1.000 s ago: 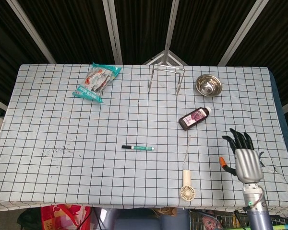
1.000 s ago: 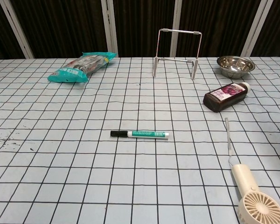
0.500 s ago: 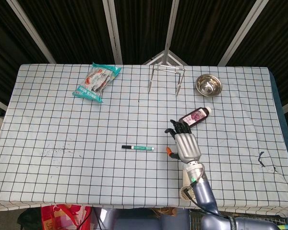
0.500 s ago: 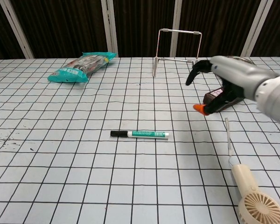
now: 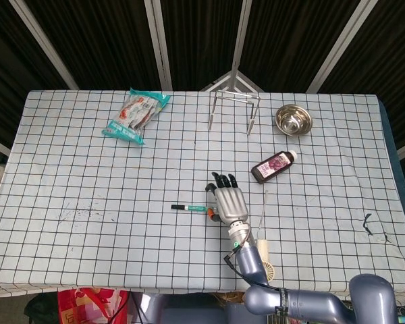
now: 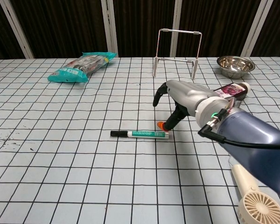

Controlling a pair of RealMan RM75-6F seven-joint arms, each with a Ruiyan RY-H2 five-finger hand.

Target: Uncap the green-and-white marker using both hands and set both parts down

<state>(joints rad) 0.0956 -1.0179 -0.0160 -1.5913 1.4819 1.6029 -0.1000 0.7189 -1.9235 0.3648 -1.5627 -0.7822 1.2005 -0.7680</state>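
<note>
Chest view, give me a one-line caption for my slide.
Right hand, fingers apart, hovers by the white end of the still-capped green-and-white marker lying on the checked tablecloth.

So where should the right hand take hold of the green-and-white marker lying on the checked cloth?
Probably on the green-and-white barrel of the marker, coming down from above at its right end. It lies flat and crosswise with the black cap pointing left, and the right hand hovers by that end, leaving the cap for the other hand.

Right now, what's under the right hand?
The right hand hovers open over the marker's green-and-white end; its orange thumb tip sits beside that end. The head view hides that end; contact can't be confirmed.
</note>
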